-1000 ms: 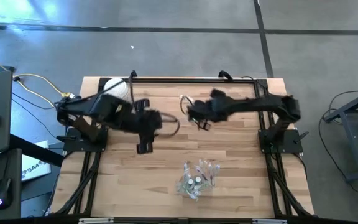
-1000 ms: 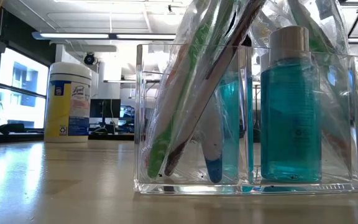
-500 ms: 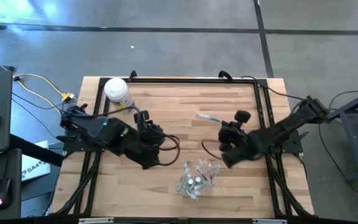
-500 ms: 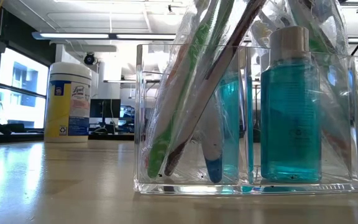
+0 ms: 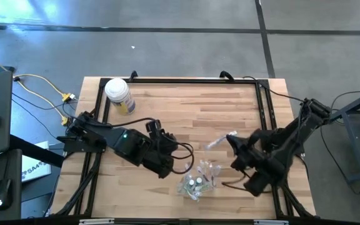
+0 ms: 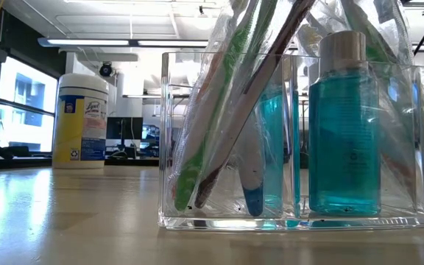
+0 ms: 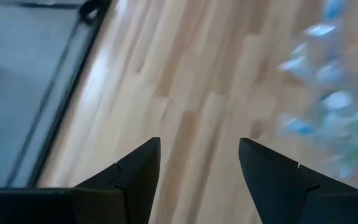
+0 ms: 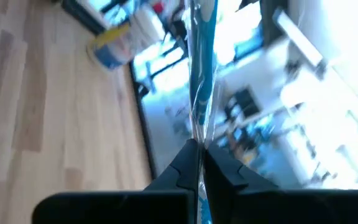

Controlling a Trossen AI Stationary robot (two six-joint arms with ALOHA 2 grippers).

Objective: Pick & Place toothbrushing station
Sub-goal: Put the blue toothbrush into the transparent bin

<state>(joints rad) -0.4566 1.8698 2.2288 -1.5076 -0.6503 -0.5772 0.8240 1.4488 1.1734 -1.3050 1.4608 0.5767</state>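
The right gripper (image 8: pixel 197 152) is pinched tight on a wrapped blue toothbrush (image 8: pixel 202 56), gripped at one end so the free length can drop into the clear holder (image 5: pixel 197 180). It is held well above and to the right of that holder. The left gripper (image 7: pixel 199 168) hovers on the holder's other side, fingers apart, empty, probably ready to steady it.

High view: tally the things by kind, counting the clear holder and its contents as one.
white-lidded plastic jar with a yellow label: 1
clear plastic holder, filled: 1
wrapped blue toothbrush, pinched in the right end effector: 1
Total: 3
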